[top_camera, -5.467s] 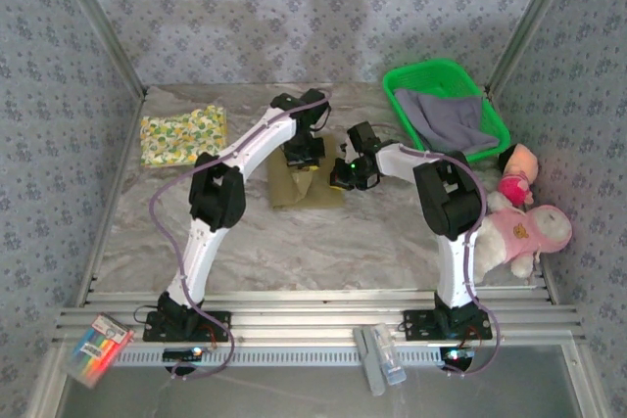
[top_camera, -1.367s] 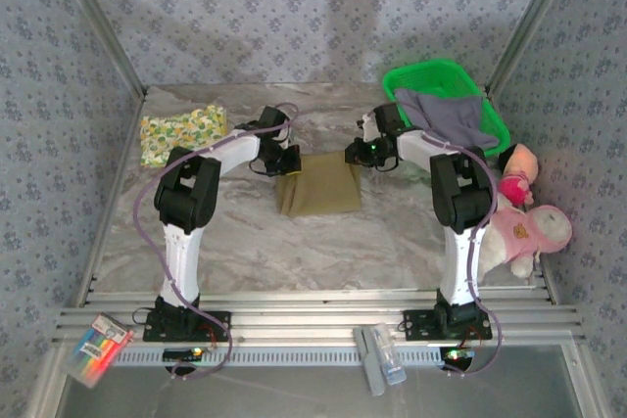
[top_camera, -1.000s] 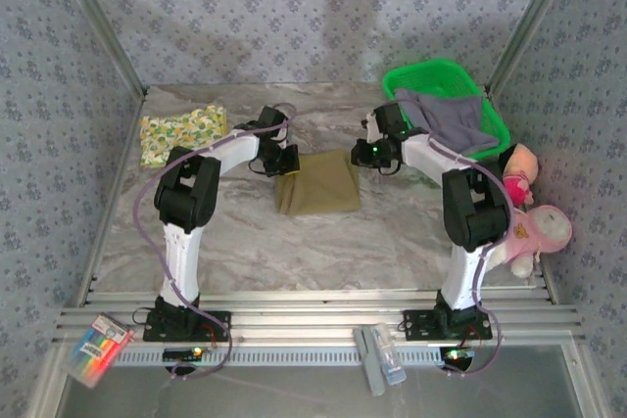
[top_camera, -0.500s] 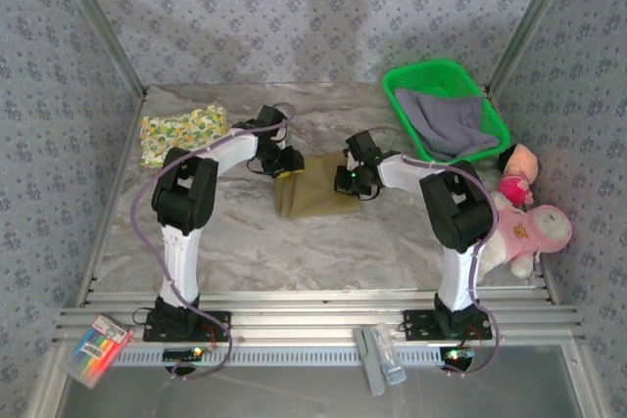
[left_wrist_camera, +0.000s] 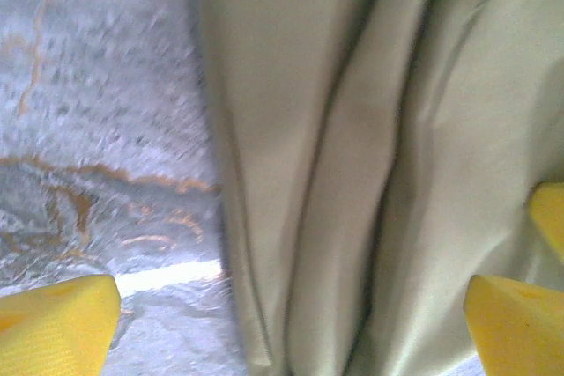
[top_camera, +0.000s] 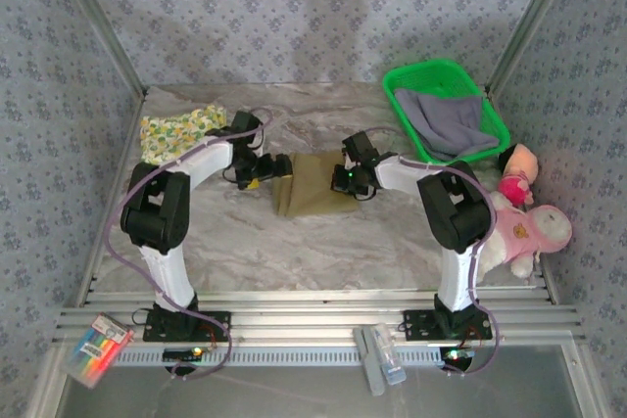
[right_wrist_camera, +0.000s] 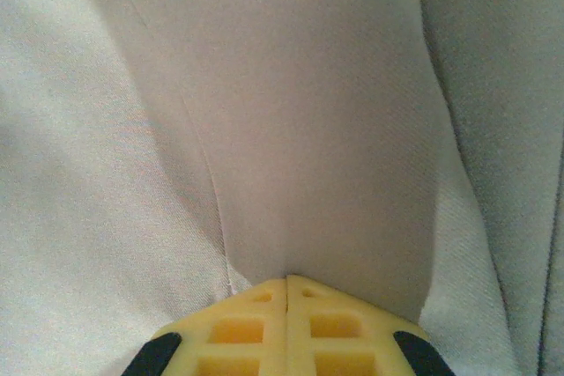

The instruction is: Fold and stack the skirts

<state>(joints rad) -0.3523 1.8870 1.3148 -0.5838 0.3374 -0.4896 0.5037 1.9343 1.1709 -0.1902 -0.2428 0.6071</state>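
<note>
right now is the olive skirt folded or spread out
Folded. The olive skirt lies as a compact rectangle, and the left wrist view shows several cloth layers lapped along its edge.

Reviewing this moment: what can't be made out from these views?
- Right wrist view: whether the shut right gripper pinches the olive skirt; its own fingertips cover the contact.
- Left wrist view: the table's fine markings at the left; blurred.
- Top view: whatever the grey skirt covers in the green basket.

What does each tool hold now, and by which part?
The left tool, open over the olive skirt at its left edge, holds nothing. The right tool is shut against its right side; a pinch cannot be told.
</note>
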